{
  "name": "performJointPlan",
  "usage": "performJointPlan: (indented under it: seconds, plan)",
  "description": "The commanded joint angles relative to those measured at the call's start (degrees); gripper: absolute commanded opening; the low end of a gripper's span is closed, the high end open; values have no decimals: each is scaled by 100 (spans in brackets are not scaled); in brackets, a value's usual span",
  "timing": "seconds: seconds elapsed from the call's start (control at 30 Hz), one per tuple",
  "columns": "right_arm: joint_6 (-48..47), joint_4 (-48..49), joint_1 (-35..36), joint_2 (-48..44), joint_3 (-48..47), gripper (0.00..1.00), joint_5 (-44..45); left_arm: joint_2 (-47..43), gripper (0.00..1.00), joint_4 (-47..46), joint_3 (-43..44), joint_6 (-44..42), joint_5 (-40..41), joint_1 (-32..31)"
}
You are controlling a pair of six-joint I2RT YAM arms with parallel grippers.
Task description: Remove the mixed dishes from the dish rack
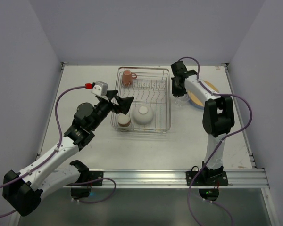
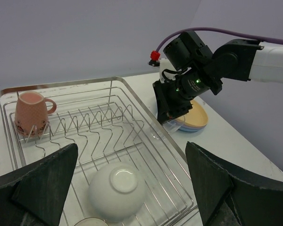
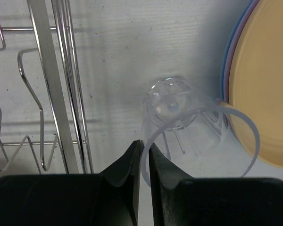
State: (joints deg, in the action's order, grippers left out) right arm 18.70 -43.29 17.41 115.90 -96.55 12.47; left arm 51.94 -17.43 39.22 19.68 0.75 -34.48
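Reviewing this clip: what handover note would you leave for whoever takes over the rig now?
Left gripper: open, empty, above the front-left corner of the dish rack.
Right gripper: fingers pinch the rim of the clear glass, which looks upright on the table between rack and plates.
Done: three plates stacked right of the rack, yellow on top; glass out.
Left: release the glass; unload pink mug (back left), upside-down white bowl and brown cup (front).
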Motion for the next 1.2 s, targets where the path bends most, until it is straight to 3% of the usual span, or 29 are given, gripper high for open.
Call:
performJointPlan:
  seconds: [0.0,0.2,0.73,1.17]
  plan:
    - [-156,-83,-1,3,-364,16,-16,9,100,-24,165,-184,100,20]
    - [-147,-127,-1,-14,-391,32,-8,0,100,3,174,-228,109,11]
    - [-7,277,-62,-1323,365,33,-16,17,100,319,199,-201,830,20]
    - [-42,918,-80,-2607,1138,43,-368,1142,100,1100,1490,-816,1234,99]
